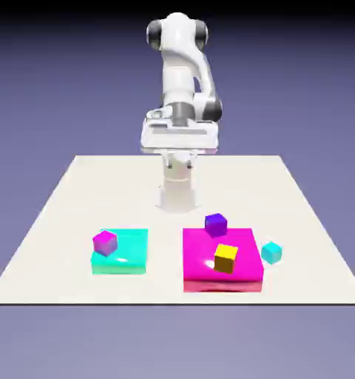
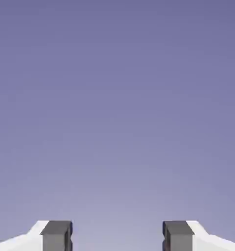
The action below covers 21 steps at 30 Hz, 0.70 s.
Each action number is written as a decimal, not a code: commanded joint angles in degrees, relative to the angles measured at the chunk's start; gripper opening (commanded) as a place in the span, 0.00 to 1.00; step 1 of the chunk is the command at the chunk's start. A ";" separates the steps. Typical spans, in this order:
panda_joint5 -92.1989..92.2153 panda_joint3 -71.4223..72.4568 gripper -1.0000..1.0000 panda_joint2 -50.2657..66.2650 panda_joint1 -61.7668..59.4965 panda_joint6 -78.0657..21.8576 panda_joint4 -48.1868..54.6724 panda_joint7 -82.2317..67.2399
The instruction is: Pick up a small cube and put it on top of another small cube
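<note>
The small cyan cube (image 1: pixel 271 252) rests on the table just to the exterior view's right of the flat magenta slab (image 1: pixel 199 259). The small dark purple cube (image 1: pixel 216 223) stands at that slab's far edge. My gripper (image 1: pixel 179 141) hangs high above the table's far part, well away from both cubes. In the hand view the gripper (image 2: pixel 117 236) is open: its two grey fingertips (image 2: pixel 56 235) stand wide apart with only the backdrop between them. No cube shows in the hand view.
A yellow cube (image 1: pixel 225 257) sits on the magenta slab. A bright magenta-pink cube (image 1: pixel 105 241) sits on a flat cyan slab (image 1: pixel 132 255) at the exterior view's left. The robot's base (image 1: pixel 179 194) stands behind the slabs.
</note>
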 commanded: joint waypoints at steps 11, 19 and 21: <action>4.68 -11.83 0.50 12.81 22.84 -4.75 4.25 -20.07; 8.08 -20.43 0.50 22.13 39.46 -8.20 7.34 -34.67; 8.93 -22.58 0.50 24.46 43.61 -9.06 8.11 -38.32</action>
